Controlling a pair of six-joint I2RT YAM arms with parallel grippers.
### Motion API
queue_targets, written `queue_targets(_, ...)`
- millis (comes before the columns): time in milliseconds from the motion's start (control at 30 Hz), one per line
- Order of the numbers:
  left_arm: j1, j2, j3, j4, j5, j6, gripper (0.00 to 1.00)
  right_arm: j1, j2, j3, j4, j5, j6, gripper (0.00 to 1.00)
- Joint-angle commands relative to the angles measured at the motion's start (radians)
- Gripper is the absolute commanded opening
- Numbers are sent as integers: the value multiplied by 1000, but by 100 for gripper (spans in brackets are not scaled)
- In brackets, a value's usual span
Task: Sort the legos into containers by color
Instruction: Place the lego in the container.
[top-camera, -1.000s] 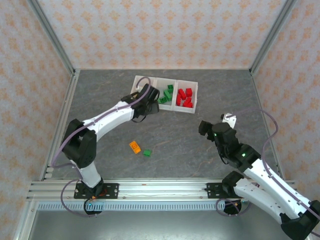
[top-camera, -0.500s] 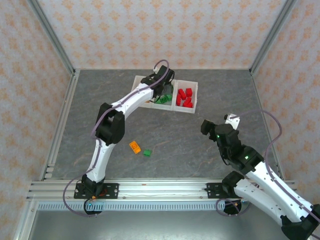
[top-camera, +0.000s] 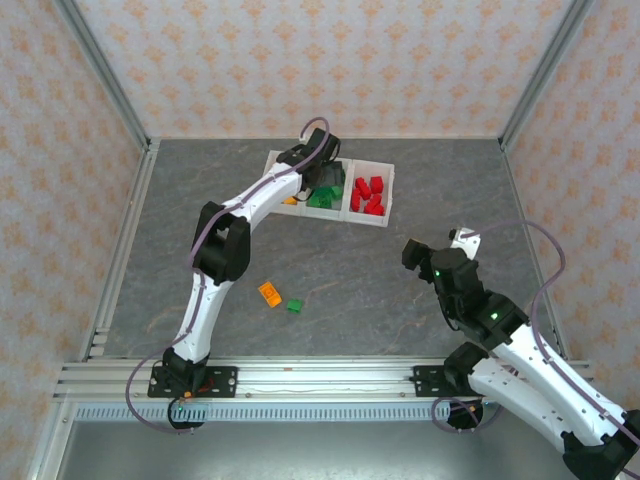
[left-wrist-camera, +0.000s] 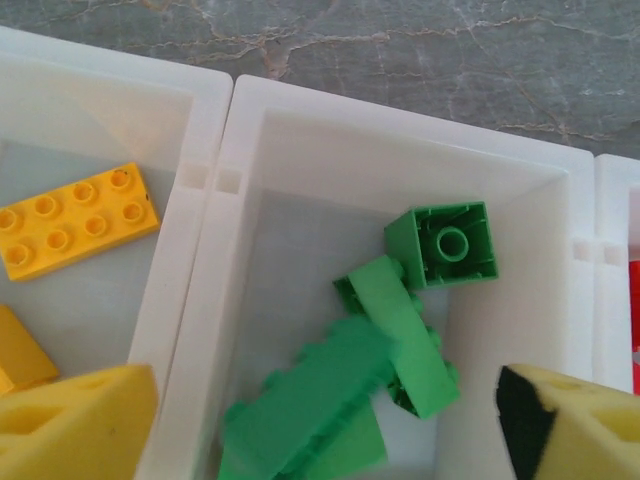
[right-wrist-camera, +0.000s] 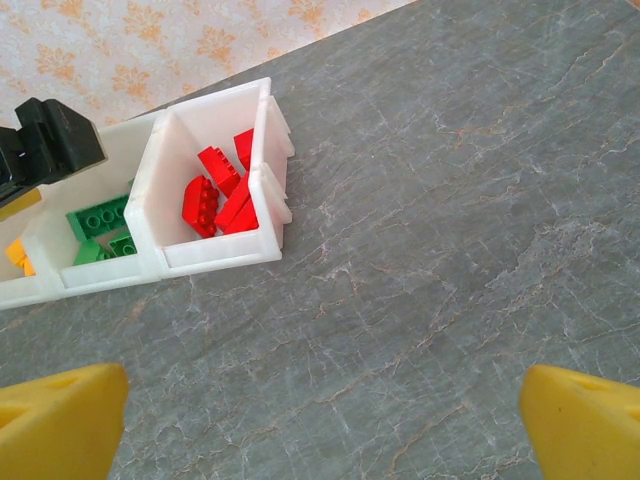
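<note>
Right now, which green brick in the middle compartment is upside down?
The small square green brick: its hollow underside with a round tube faces up; no other shows that.

**Looking straight down into a white sorting tray**

The left gripper (left-wrist-camera: 320, 425) hangs over a translucent white tray (left-wrist-camera: 225, 130). Its two yellow foam pads (left-wrist-camera: 75, 425) sit spread wide in the bottom corners. The middle compartment (left-wrist-camera: 290, 230) holds a loose heap of green bricks (left-wrist-camera: 400, 330). One square brick (left-wrist-camera: 445, 245) shows its hollow underside. The left-hand compartment (left-wrist-camera: 100, 110) holds orange bricks (left-wrist-camera: 75, 218), one lying flat with eight studs up. A grey marbled table (left-wrist-camera: 400, 40) runs along the top.
</note>
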Motion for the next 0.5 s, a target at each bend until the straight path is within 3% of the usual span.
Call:
queue_targets(0,2,-41,10,36,27,6,99,6,-3,3,-7,22,5,100)
queue_targets(267,-2,-202,-62,16,47,32,99,6,-2,5,-6,8,5,100)
queue_targets(467,-28,-456,-378,14,-7,26,99,6,16,15,-7,-42,2,100)
